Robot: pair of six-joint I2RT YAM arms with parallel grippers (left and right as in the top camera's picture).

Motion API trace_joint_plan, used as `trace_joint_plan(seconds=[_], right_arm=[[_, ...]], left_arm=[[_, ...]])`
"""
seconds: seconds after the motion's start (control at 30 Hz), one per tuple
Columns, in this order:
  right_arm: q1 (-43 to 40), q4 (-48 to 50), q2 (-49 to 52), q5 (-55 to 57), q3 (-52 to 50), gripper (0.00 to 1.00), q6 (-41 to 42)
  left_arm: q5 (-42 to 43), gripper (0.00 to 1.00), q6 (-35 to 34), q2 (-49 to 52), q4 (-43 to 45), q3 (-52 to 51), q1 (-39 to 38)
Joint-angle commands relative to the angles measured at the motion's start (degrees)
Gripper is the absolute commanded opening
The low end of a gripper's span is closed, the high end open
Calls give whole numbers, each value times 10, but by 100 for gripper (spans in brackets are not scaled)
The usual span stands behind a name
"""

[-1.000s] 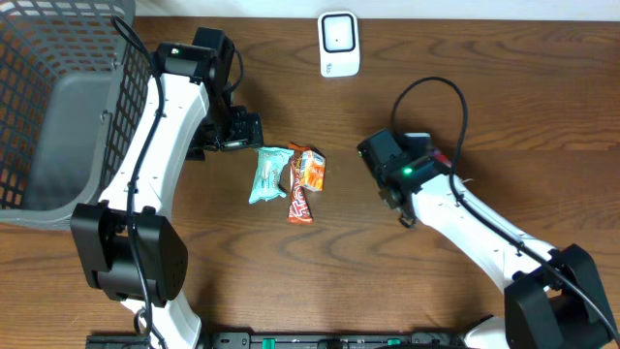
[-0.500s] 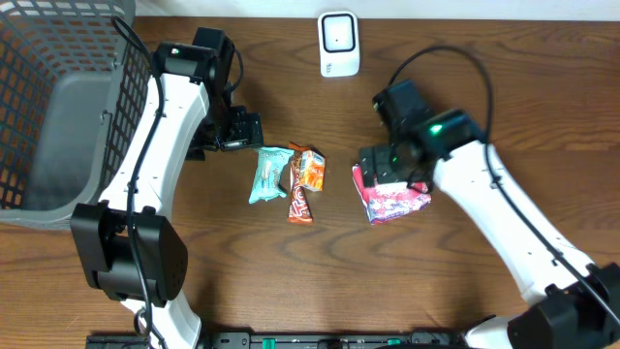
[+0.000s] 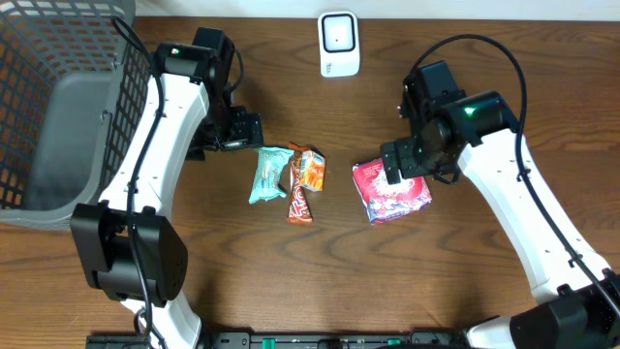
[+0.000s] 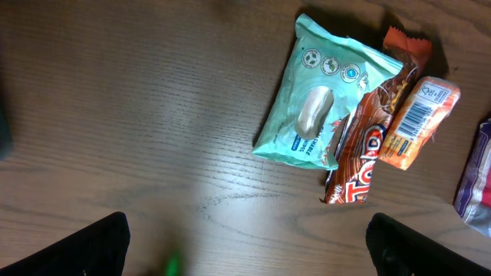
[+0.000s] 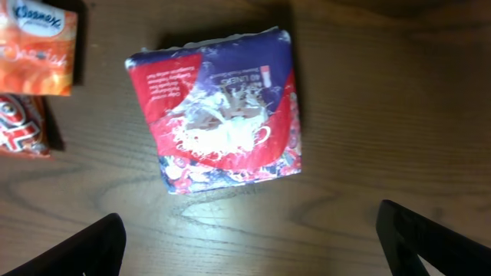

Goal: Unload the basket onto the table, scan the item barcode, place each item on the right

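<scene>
A red and purple packet (image 3: 394, 197) lies flat on the wooden table, filling the upper middle of the right wrist view (image 5: 222, 107). My right gripper (image 3: 415, 160) hovers over the packet's far right edge, open and holding nothing (image 5: 249, 249). The white scanner (image 3: 338, 44) stands at the table's far edge. A teal packet (image 4: 318, 115), a brown bar (image 4: 359, 157) and an orange packet (image 4: 420, 119) with a barcode facing up lie together mid-table. My left gripper (image 3: 235, 131) is just left of them, open and empty (image 4: 245, 257).
A dark wire basket (image 3: 58, 107) with a grey liner takes up the table's left end, close behind my left arm. In the right wrist view the orange packet (image 5: 38, 46) and the brown bar (image 5: 19, 126) lie left of the red packet.
My right gripper opened and let go of the red and purple packet, which now lies on the table. The right arm rose. The left arm stayed still.
</scene>
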Motion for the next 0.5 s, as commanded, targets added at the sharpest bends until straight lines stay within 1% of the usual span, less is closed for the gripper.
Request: trace_joint_plan(seconds=[0.0,0.27,0.47], right_arm=[[0,0,-3,-31,6,99,-10],[0,19,-3,-97,-5,99,-8],[0,35,-3,-103,-35,99,-8]], left_arm=[[-7,98,6,-4,-2,-1,2],[-7,98,5,-4,-2,-1,2],[-7,98,5,-4,-2,-1,2]])
